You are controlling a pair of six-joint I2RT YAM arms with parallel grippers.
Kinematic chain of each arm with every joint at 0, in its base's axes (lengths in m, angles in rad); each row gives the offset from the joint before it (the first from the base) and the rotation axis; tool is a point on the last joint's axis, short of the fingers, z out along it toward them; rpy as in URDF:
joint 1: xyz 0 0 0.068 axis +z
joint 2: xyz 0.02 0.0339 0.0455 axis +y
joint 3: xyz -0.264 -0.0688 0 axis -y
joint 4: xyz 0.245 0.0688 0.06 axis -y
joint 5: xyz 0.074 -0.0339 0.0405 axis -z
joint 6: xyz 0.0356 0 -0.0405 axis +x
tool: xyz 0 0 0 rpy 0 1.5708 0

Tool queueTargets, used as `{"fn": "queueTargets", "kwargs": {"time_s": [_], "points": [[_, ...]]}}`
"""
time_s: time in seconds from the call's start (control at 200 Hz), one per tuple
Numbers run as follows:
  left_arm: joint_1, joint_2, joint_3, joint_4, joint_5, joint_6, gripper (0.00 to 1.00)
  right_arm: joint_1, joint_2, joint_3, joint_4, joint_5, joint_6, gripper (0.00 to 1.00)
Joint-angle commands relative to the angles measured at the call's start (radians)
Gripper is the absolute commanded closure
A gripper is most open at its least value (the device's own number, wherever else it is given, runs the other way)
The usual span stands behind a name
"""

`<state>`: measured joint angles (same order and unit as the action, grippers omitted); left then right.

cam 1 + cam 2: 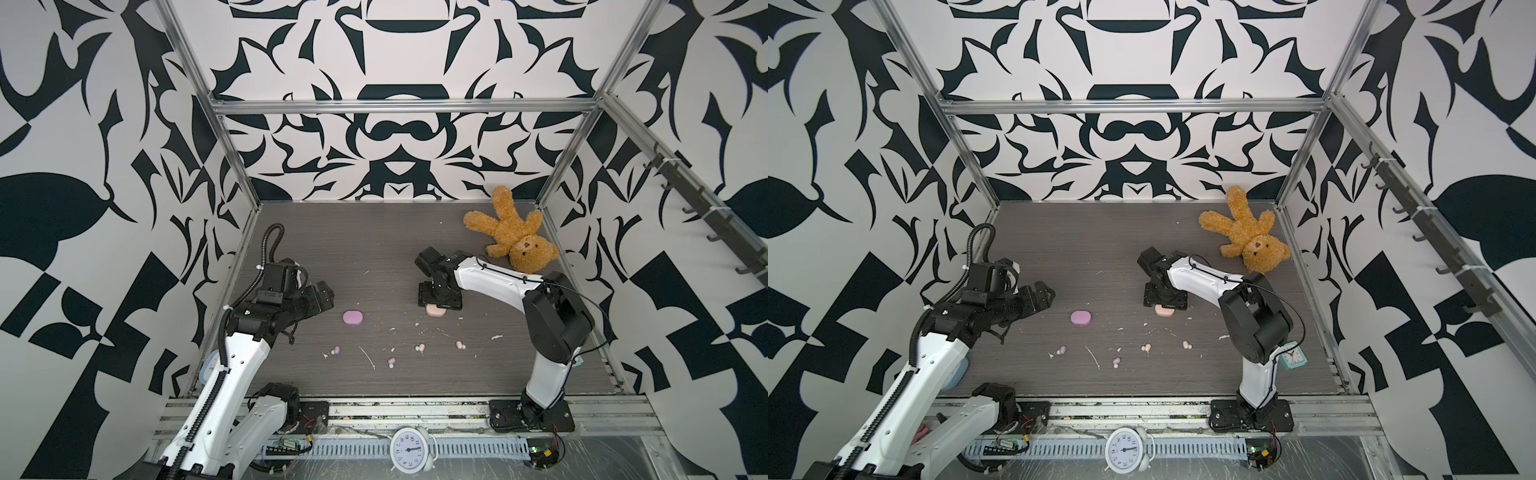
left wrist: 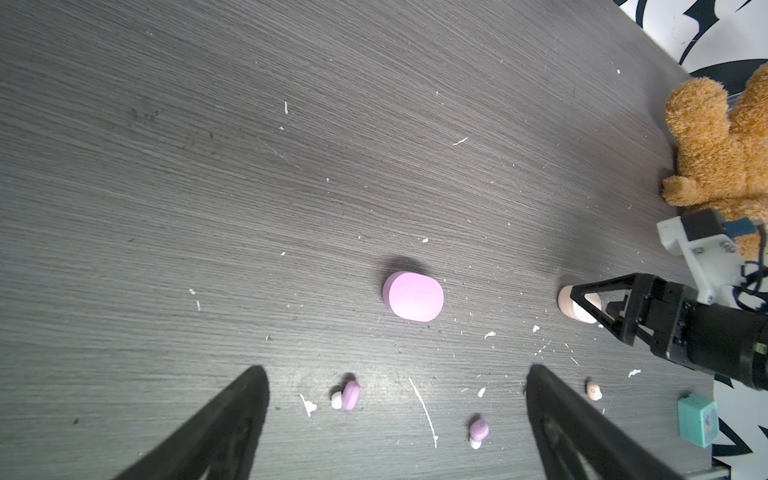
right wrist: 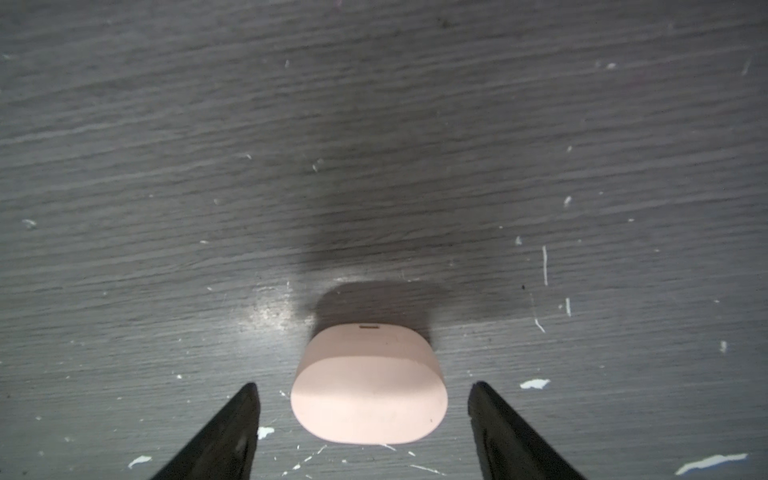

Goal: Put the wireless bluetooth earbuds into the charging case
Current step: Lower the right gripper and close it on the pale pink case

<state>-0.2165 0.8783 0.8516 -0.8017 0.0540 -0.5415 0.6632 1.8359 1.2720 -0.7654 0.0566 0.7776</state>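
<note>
Nearest you, the four earbuds (image 1: 391,361) lie loose on the table (image 1: 374,249). Beyond them, your left gripper (image 2: 395,374) hovers wide open and empty by the purple case (image 1: 353,318). Your right gripper (image 3: 363,385) is open astride the pink case (image 3: 374,345), seemingly not touching it.

In both top views the right end effector (image 1: 437,302) covers most of the peach charging case (image 1: 435,311); only its rim at 6 o'clock shows. The wireless bluetooth earbuds (image 1: 420,347), toward 6 o'clock on the surface (image 1: 374,249), are too small there to tell which way each lies. At 4 o'clock a mint-green box (image 1: 1292,356) is half hidden behind the right arm (image 1: 1254,320). At 8 o'clock a pale blue round thing (image 1: 957,374) sits mostly behind the left arm (image 1: 934,357), unidentifiable. In the left wrist view the picture's edge cuts off the teddy bear (image 2: 723,158) and the fingers of the left end effector (image 2: 397,368). In the right wrist view the far surface is blurred.
</note>
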Motion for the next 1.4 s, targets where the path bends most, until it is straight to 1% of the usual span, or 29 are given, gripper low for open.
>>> {"fn": "queueTargets", "kwargs": {"time_s": [0.0,0.34,0.485,0.775,0.87,1.07,1.395], "points": [[-0.003,0.002,-0.005,-0.032,0.013,0.002,0.01,0.012,-0.024,-0.001,-0.014,0.035,-0.003,0.18],[-0.003,-0.001,-0.005,-0.033,0.017,0.003,0.01,0.025,-0.009,-0.011,-0.017,0.047,0.027,0.17],[-0.003,0.003,-0.005,-0.033,0.021,0.005,0.01,0.025,-0.009,-0.026,0.004,0.028,0.032,0.21],[-0.003,0.004,-0.006,-0.033,0.021,0.005,0.01,0.025,-0.009,-0.034,0.002,0.046,0.032,0.26],[-0.003,0.007,-0.005,-0.033,0.021,0.005,0.01,0.025,-0.004,-0.039,0.008,0.039,0.032,0.31],[-0.003,0.008,-0.005,-0.032,0.02,0.005,0.01,0.026,0.002,-0.045,0.016,0.037,0.032,0.29],[-0.003,0.01,-0.004,-0.032,0.017,0.004,0.01,0.026,-0.001,-0.049,0.026,0.035,0.032,0.36]]}}
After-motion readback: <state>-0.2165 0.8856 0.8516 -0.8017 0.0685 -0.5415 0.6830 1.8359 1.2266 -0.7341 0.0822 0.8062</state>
